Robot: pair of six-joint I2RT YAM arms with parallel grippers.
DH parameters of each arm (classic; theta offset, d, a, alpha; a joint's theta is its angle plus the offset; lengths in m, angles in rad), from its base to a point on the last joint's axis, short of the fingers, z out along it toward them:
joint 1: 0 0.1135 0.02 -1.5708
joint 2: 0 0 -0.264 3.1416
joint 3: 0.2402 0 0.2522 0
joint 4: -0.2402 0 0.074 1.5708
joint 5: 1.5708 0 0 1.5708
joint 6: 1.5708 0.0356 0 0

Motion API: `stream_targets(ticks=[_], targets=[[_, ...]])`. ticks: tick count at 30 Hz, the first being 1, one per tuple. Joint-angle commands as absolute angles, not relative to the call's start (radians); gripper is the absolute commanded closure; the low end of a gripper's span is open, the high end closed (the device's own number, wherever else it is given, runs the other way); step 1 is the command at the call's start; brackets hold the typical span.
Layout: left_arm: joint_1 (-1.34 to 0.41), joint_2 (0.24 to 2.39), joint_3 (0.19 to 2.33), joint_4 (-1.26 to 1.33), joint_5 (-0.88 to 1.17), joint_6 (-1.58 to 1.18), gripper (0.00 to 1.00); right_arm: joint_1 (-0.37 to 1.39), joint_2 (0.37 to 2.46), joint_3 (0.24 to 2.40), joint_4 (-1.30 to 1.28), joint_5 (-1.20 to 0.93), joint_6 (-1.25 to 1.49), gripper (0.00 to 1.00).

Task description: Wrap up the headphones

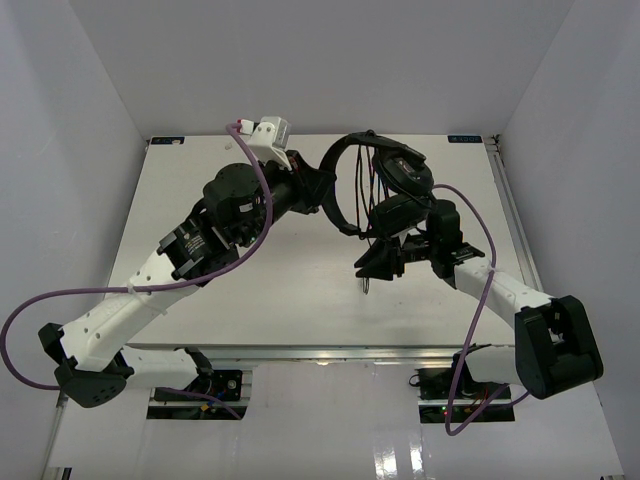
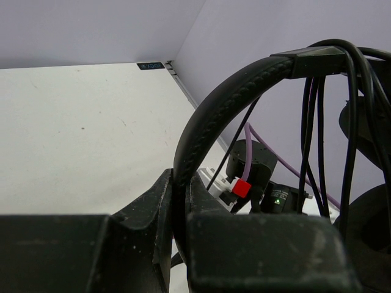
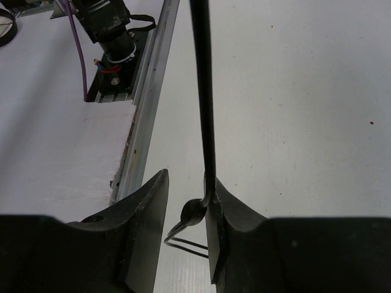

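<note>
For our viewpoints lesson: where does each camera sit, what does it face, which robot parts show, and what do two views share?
Top external: above, behind the bases, looking down on the table; both arms show.
Left wrist: on the left arm, faces the headband; left gripper shut on it.
Right wrist: on the right arm, faces the table; open right gripper around the cable.
Shared: headband, in top and left wrist.
</note>
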State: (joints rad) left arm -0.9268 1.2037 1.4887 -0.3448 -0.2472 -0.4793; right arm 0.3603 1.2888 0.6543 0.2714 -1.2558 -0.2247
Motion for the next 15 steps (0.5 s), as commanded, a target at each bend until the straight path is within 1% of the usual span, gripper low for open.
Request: stream_targets(ticks=[1, 10, 15], targets=[[-0.931, 1.183, 1.543, -0.249, -0.318, -0.497, 1.0, 0.362, 1.275, 0.622, 0.32, -1.253, -0.225, 0.64], [-0.931, 1.199, 1.537, -0.17, -0.365, -0.501, 1.0, 0.364, 1.273, 0.606, 0.364, -1.255, -0.182, 0.69], [-0.931, 1.192, 1.531, -0.15, -0.425, -0.489, 1.0, 0.364, 1.267, 0.6, 0.371, -1.247, -0.173, 0.71]])
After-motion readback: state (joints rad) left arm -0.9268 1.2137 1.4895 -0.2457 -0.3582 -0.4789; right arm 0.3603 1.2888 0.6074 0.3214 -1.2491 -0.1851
